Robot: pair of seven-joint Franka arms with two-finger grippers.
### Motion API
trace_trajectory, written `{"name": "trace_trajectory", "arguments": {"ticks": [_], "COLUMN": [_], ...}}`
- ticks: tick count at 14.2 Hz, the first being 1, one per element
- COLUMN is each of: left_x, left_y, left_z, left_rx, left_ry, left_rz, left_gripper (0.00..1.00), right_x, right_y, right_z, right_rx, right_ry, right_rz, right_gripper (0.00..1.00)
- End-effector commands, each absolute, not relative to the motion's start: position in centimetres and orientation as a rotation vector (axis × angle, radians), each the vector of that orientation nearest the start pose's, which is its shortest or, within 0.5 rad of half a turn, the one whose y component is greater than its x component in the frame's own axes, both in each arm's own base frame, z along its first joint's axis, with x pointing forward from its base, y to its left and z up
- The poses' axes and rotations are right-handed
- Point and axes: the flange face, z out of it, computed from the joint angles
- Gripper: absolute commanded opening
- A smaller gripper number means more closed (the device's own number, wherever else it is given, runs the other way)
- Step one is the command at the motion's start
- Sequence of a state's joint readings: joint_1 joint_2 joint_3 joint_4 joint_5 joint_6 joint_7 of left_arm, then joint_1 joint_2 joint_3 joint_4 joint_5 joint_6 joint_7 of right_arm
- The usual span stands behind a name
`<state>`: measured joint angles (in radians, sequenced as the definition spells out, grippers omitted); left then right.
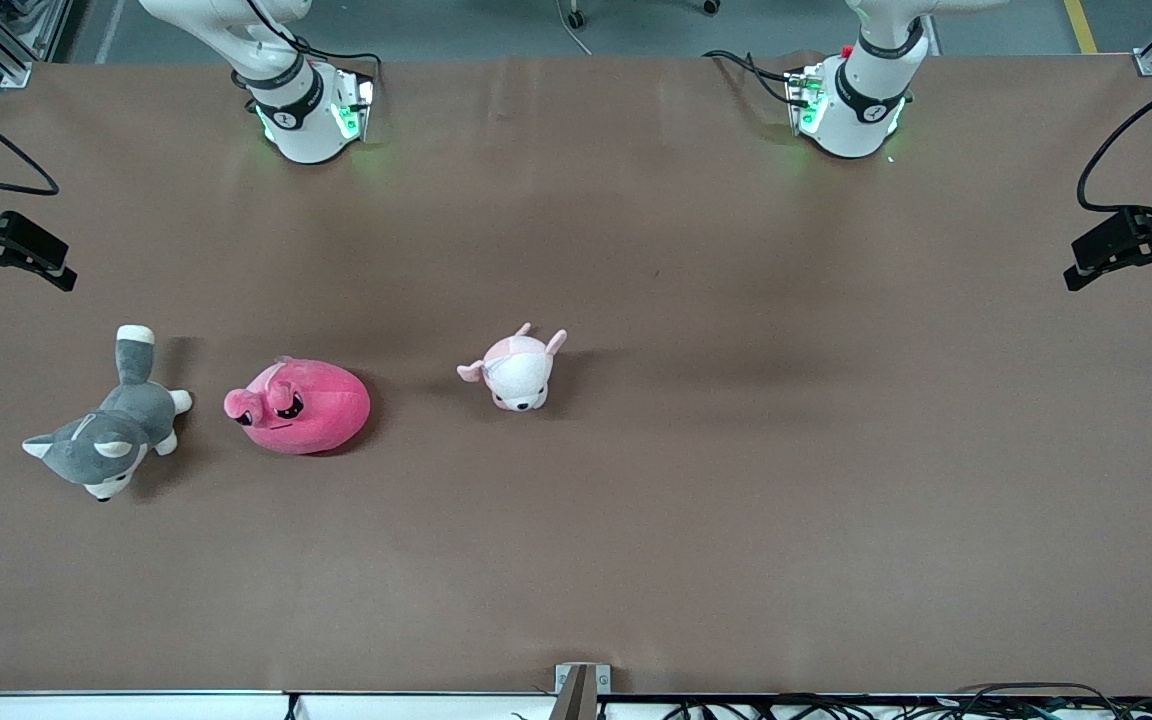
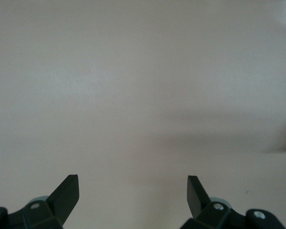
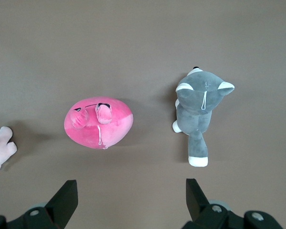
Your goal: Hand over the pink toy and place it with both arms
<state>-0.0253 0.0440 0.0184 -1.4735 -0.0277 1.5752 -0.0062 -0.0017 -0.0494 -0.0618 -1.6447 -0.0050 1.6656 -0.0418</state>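
Pink toy: round bright pink plush [image 1: 300, 406] lies on the table [image 1: 736, 450] toward the right arm's end, between the grey husky plush [image 1: 108, 432] and the pale pink-white puppy plush [image 1: 519, 371].
Right gripper [image 3: 131, 200]: fingers spread, holding nothing, high over the pink toy and husky.
Left gripper [image 2: 133, 194]: fingers spread, holding nothing, over bare table; this arm waits.
Risk: two pinkish plushes, so the wrong one may get picked; a soft round body may slip from a shallow pinch or drop during the handover.
Count: three plush toys, two grippers.
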Motion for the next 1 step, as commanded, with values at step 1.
{"name": "trace_trajectory", "arguments": {"ticks": [1], "left_x": [56.73], "left_y": [-0.63], "left_z": [65.0], "left_rx": [-3.172], "left_ry": [-0.011], "left_rz": [-0.109], "left_gripper": [1.0], "right_x": [53.75], "right_y": [-3.45], "right_z": [62.65], "right_rx": [-3.162], "right_ry": [0.027], "right_rz": [-0.112], "right_gripper": [1.0]}}
